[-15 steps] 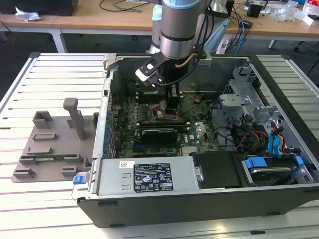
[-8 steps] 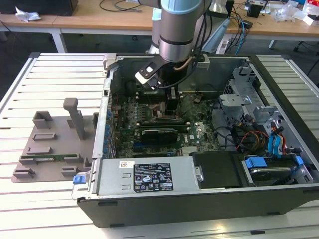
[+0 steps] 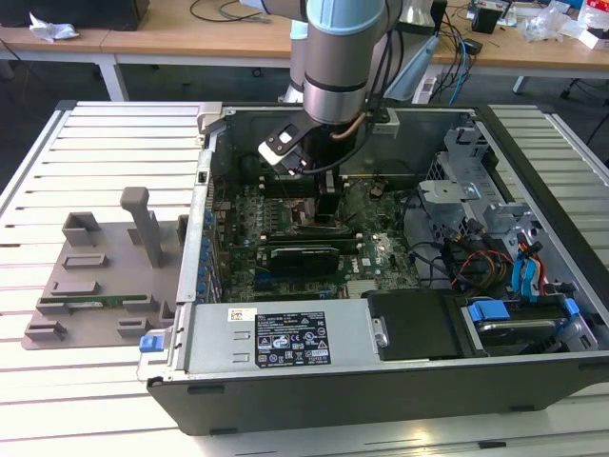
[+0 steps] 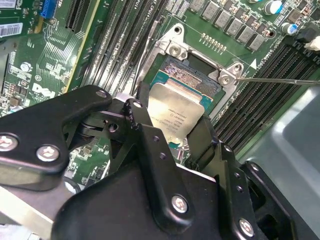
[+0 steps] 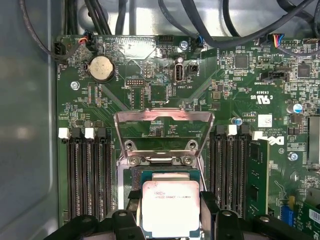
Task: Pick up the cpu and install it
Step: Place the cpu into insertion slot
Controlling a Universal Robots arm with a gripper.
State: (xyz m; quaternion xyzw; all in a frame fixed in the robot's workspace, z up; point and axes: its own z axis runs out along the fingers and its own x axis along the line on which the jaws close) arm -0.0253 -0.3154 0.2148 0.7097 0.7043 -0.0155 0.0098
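The cpu [image 5: 171,209], a flat square chip with a silver top, sits between the two black fingers of my gripper [image 5: 171,212], which is shut on its sides. It is right over the black motherboard socket [image 5: 150,176], whose metal load plate [image 5: 163,125] stands hinged open beyond it. In the second wrist view the cpu [image 4: 176,112] is tilted slightly over the socket [image 4: 192,75], with the gripper [image 4: 172,127] closed around it. I cannot tell whether the chip touches the socket. In the exterior view the gripper [image 3: 320,202] reaches down into the open computer case [image 3: 381,381].
Memory slots [image 5: 87,175] flank the socket on both sides. A power supply [image 3: 285,338] lies at the case's near edge, with a drive cage and cables [image 3: 495,257] on the exterior view's right. A grey plastic tray [image 3: 95,276] rests on the table on the exterior view's left.
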